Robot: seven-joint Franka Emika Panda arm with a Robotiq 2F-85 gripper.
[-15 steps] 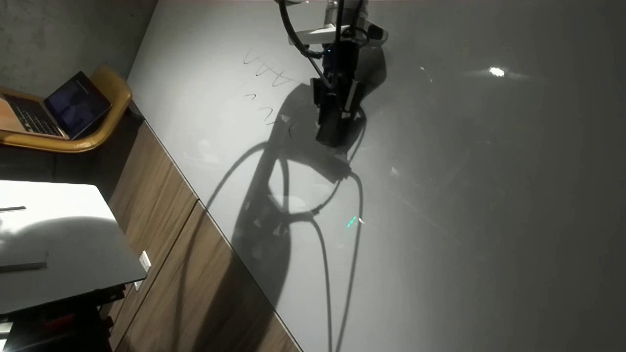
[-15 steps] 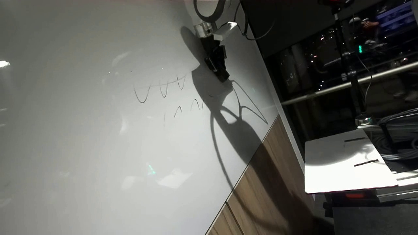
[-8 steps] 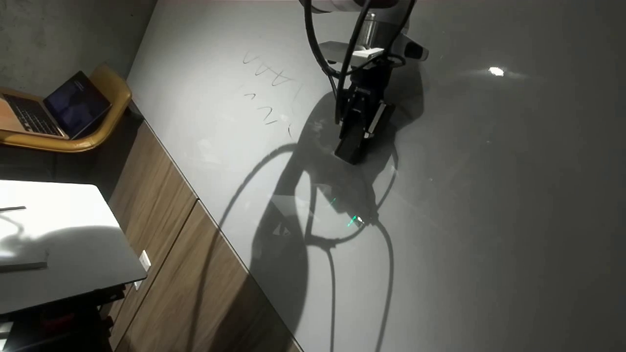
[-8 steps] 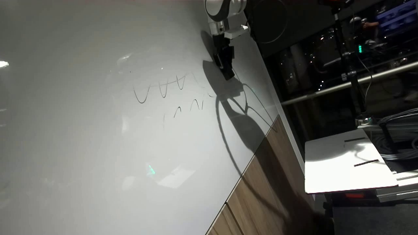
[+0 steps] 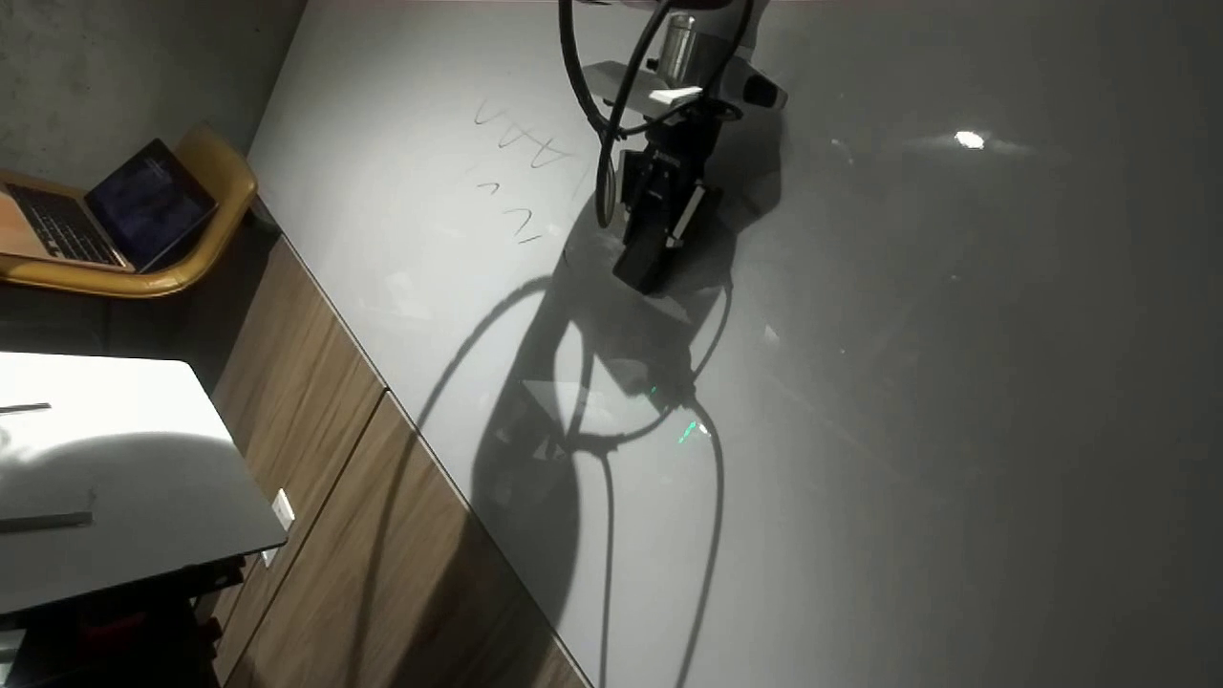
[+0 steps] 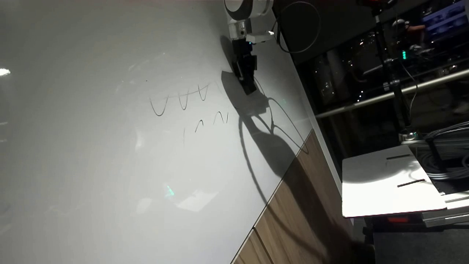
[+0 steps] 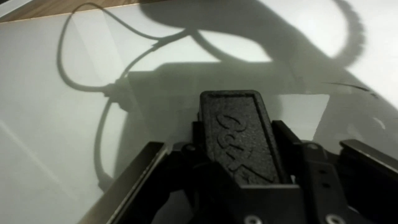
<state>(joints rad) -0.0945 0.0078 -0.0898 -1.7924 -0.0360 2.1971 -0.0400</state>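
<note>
My gripper (image 7: 238, 133) is shut on a black block-shaped eraser (image 7: 239, 118) with raised lettering on its top face. Its fingers press on the two long sides, and the eraser's end juts out past them. In both exterior views the eraser (image 5: 642, 260) points down at the glossy white board (image 6: 110, 165); whether it touches that surface I cannot tell. Thin dark marker strokes (image 6: 159, 114) run in two rows across the board, to the left of the gripper (image 6: 244, 71). The wrist view has a short dark stroke (image 7: 348, 84) right of the eraser, partly in the arm's shadow.
Wood panelling (image 5: 306, 401) borders the board's lower edge. Beside it stands a white panel (image 6: 388, 190) with dark strips on it. A yellow chair (image 5: 225, 191) holds an open laptop (image 5: 153, 205). Cables loop from the arm, and a metal rail (image 6: 395, 91) crosses the dark background.
The arm first swung rightward in both exterior views, then came partway back left. The eraser stayed in the grip throughout.
</note>
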